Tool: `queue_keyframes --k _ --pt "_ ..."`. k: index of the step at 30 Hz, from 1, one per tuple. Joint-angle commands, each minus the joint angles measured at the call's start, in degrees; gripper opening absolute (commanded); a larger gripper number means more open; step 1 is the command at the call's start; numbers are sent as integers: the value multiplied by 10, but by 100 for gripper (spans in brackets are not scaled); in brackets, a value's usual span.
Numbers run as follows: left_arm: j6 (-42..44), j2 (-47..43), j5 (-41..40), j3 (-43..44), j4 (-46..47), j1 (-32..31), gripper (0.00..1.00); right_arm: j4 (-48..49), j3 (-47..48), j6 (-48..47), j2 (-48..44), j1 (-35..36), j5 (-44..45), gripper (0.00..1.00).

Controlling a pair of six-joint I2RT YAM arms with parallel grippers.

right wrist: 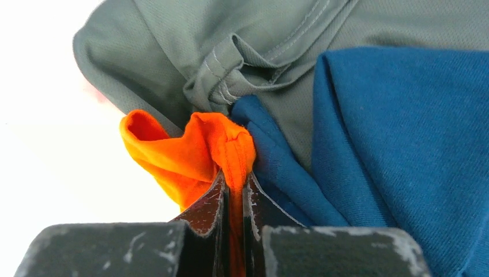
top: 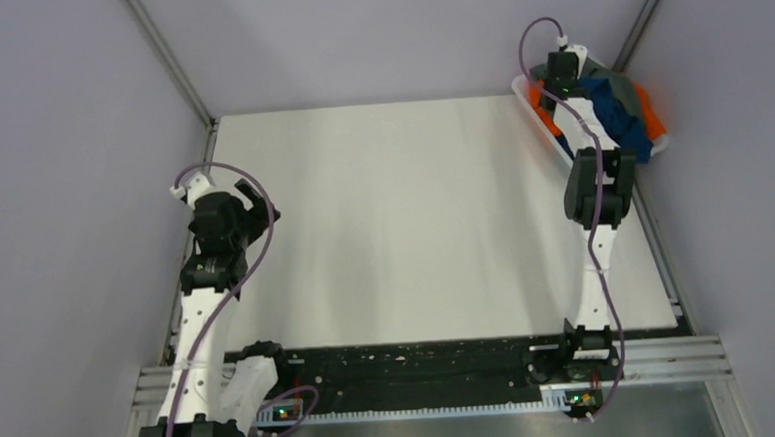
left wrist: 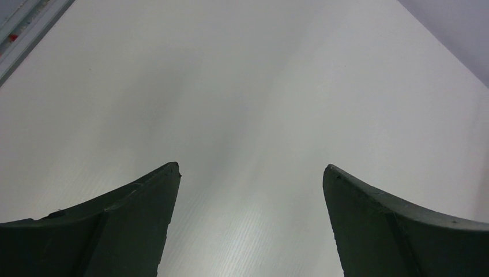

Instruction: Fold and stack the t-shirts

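Observation:
A heap of t-shirts fills the white basket at the far right corner of the table. In the right wrist view an orange t-shirt bunches up beside a blue one and under a dark grey one. My right gripper is shut on a fold of the orange t-shirt, the cloth pinched between its fingers. From above, the right gripper reaches into the heap, where blue and orange cloth shows. My left gripper hangs open over bare white table, holding nothing.
The white table stretches between the two arms. Grey walls close in on the left, back and right. A black and metal rail runs along the near edge by the arm bases.

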Motion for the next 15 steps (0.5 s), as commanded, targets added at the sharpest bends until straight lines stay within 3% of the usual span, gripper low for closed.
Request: queue_keyframes --k 1,10,15 --pt "10 -5 24 16 17 1 99 -1 56 1 -76 -8 -34 0" --pt "-6 -62 28 13 -7 1 99 -20 37 31 -307 14 -188 0" --pt "-11 -90 48 18 -23 1 99 2 42 49 -379 48 -266 0"
